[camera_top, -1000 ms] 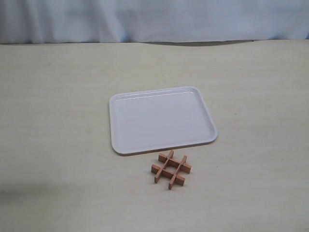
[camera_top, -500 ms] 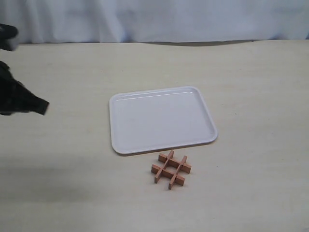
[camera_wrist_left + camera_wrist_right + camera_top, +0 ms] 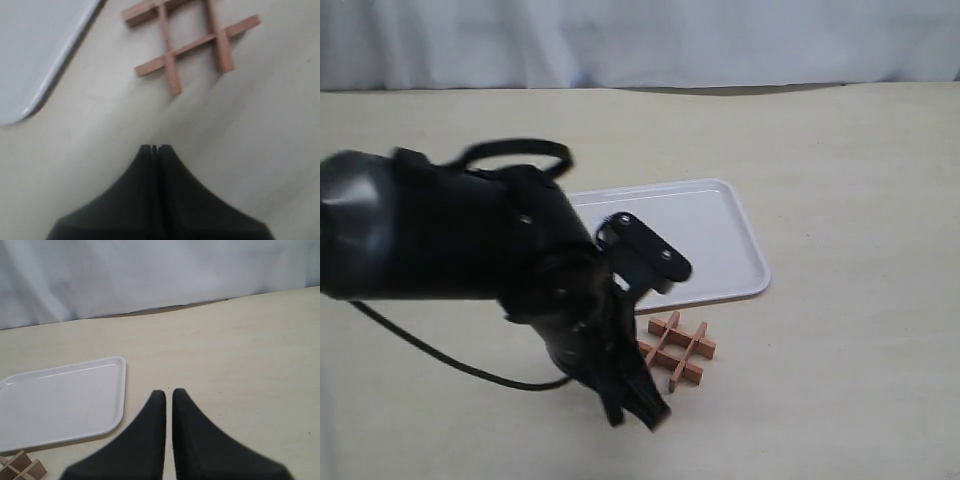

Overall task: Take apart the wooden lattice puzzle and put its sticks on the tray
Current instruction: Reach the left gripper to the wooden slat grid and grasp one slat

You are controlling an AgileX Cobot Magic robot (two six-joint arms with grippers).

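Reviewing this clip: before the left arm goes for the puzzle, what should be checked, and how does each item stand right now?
1. Wooden lattice puzzle whole, lying on the table beside the tray: ok.
2. Visible tray surface bare: ok.
3. Left gripper open for a grasp: not ok, jaws shut.
4. Left gripper at the puzzle: not ok, short of it, no contact.
5. Right gripper holding nothing: ok.
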